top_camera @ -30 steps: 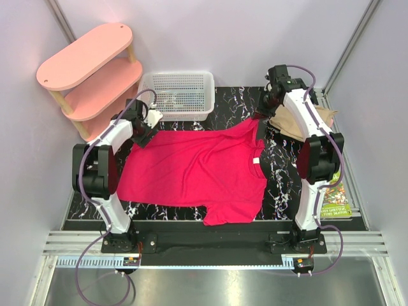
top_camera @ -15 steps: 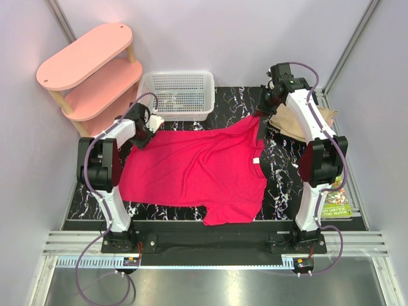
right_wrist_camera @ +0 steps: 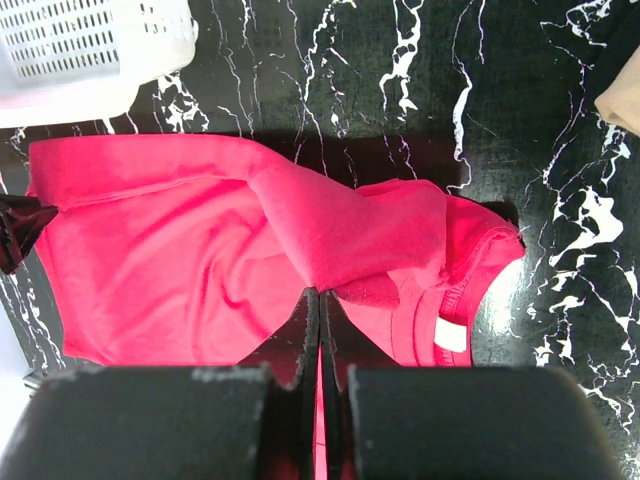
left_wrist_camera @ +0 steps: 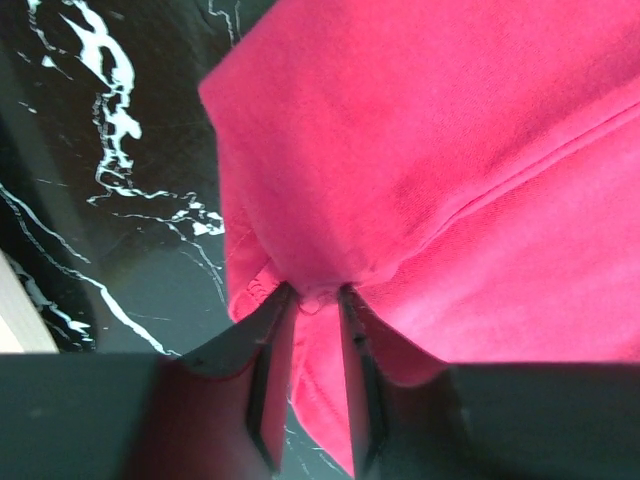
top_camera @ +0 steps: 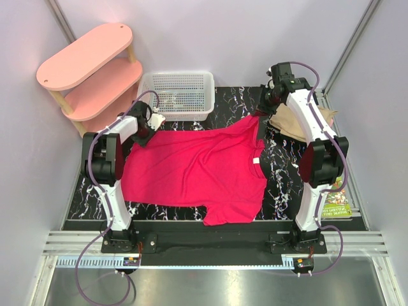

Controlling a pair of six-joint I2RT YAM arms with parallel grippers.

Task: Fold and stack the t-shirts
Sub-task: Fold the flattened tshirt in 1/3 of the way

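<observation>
The crimson-pink t-shirt [top_camera: 197,169] lies spread on the black marble table [top_camera: 284,185]. My left gripper [top_camera: 144,127] is at its far left corner. In the left wrist view it [left_wrist_camera: 310,296] is closing on a bunched fold of the shirt [left_wrist_camera: 450,150]. My right gripper [top_camera: 263,115] is at the shirt's far right corner. In the right wrist view it [right_wrist_camera: 320,293] is shut on a raised fold of the shirt [right_wrist_camera: 200,250], jaws pressed together. A folded tan shirt [top_camera: 299,122] lies at the far right, under the right arm. Grey and pale pink shirts are out of view.
A white mesh basket [top_camera: 178,94] stands at the back of the table, just beyond the shirt; it also shows in the right wrist view [right_wrist_camera: 80,45]. A pink tiered shelf [top_camera: 89,67] stands at the back left. A green book [top_camera: 335,201] lies at the right edge.
My left gripper has moved down at the shirt's corner, closing on the cloth. My right gripper has barely moved.
</observation>
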